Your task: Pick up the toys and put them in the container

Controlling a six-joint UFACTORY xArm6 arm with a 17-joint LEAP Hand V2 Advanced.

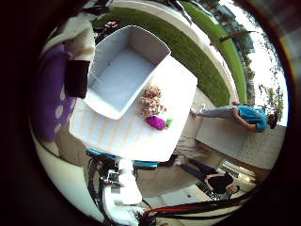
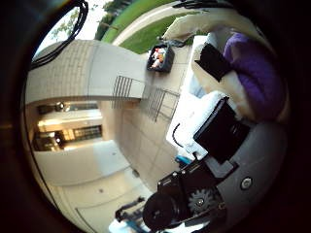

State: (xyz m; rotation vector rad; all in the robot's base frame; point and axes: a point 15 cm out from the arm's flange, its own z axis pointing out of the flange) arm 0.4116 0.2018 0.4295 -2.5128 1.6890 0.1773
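A purple plush toy (image 2: 255,73) with pale spots and a cream part fills the palm's side of both views, very close. My right hand (image 2: 218,131) is shut on it, its black and white fingers pressed into the plush. Well below the palm stands a white table (image 1: 141,136) with an open grey container (image 1: 120,75) on it, which looks empty. Beside the container on the table lie a beige fuzzy toy (image 1: 151,100) and a magenta toy with a green end (image 1: 157,123).
Paved ground surrounds the table, with a lawn strip (image 1: 197,56) behind a low kerb. A black crate (image 2: 160,57) holding small items sits on the paving near metal railings (image 2: 146,99). Arm parts (image 1: 120,188) show by the table's edge.
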